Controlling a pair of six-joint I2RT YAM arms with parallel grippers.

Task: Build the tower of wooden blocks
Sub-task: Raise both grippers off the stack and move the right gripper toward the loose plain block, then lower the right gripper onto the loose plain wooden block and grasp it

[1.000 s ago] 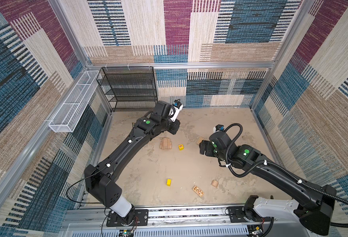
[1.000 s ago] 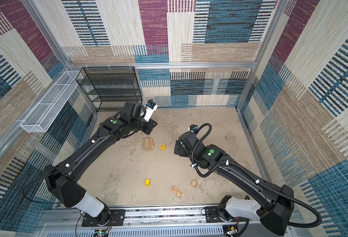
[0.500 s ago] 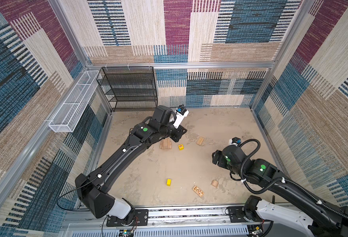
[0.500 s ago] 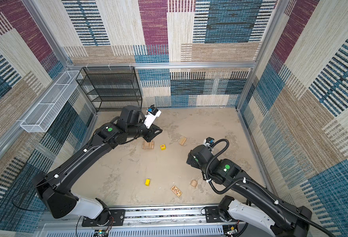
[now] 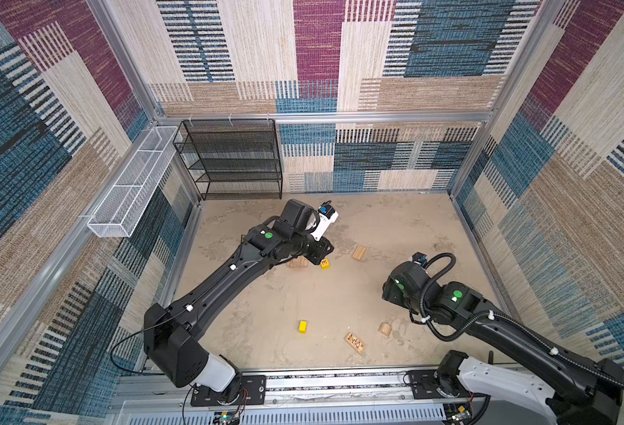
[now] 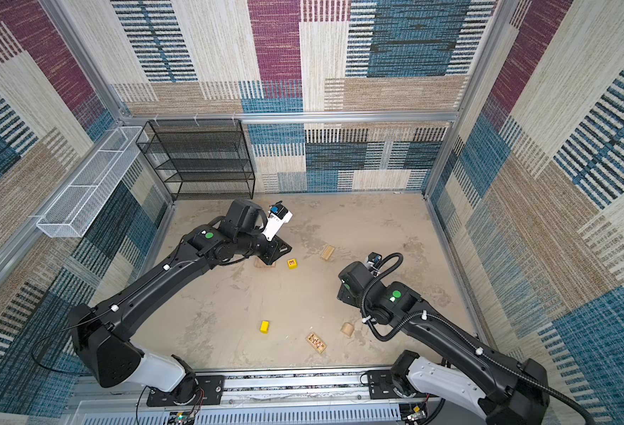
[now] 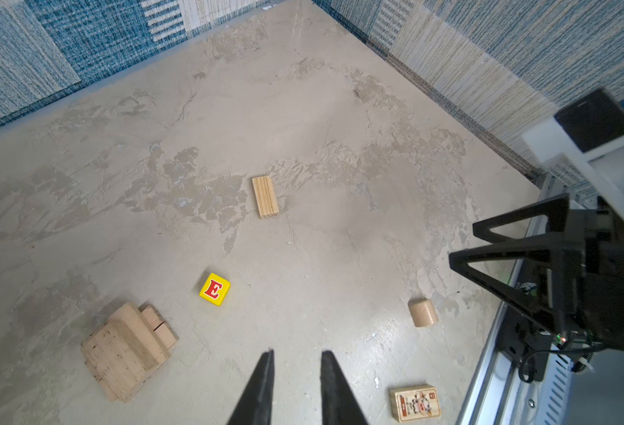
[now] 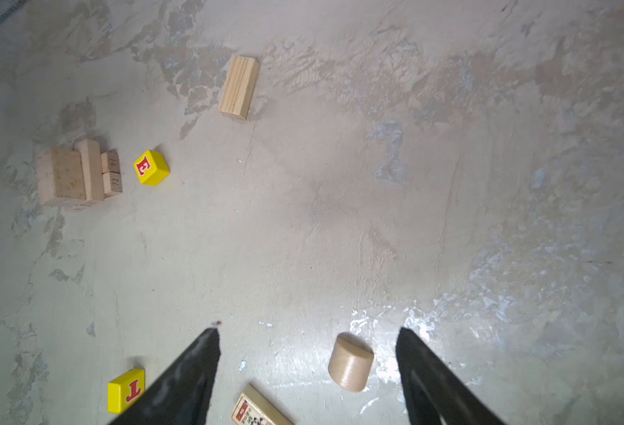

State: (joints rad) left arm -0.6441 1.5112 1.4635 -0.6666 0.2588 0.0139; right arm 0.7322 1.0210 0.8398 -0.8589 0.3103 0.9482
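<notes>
The job looked barely begun. On the counter (image 5: 266, 294) only the tower (image 7: 126, 346) stood in any way built; it was a low stepped cluster of tan wood blocks pressed together at the far-left part of the floor space, partly hidden under the left arm in both top views, and how many layers it had I could not tell. The left pincer (image 7: 295, 369) hung near it with jaws a little apart and nothing between them, the tower off to one side of the fingertips. The right pincer (image 8: 307, 331) hovered with jaws wide apart, gripping nothing, over the near-right pieces.

Five pieces lay loose and apart from the stack, by my count:
- the plain tan oblong (image 5: 359, 253), flat, well right of the tower;
- the picture-printed block (image 5: 355, 342), near the front rail;
- the rounded tan cylinder (image 8: 350, 363), on the counter below the gap of the right pincer and not touched;
- the yellow T block (image 8: 126, 390), near the front;
- the yellow E block (image 7: 215, 289), just beside the tower.

All five, I judged, had yet to go on.
</notes>
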